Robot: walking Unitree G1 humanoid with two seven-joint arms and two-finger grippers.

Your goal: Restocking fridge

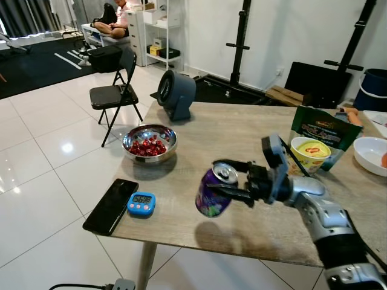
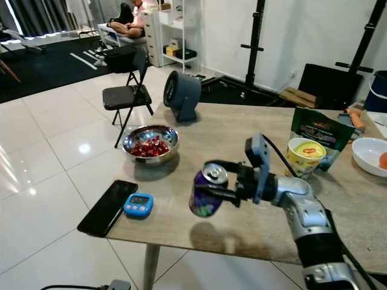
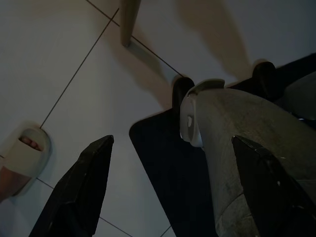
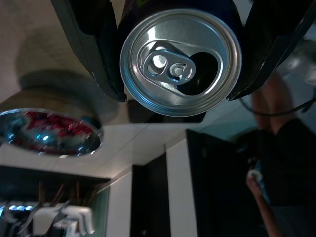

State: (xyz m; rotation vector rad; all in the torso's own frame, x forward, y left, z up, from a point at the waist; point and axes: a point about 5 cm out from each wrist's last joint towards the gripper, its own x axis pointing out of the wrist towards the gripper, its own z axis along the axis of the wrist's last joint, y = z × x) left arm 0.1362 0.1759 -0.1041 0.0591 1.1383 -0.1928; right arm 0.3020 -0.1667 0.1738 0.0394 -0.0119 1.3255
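White glossy floor tiles, a black folding chair, white walls.

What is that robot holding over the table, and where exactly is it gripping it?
The right gripper holds a purple aluminium drink can, already opened, tilted above the wooden table. Its two black fingers clamp opposite sides near the can's top rim.

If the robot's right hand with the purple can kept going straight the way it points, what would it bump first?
The right gripper points to the robot's left, holding the can above the table. Probably nothing on the table: the path seems to pass between the bowl of red things and the blue timer, though depth is unclear.
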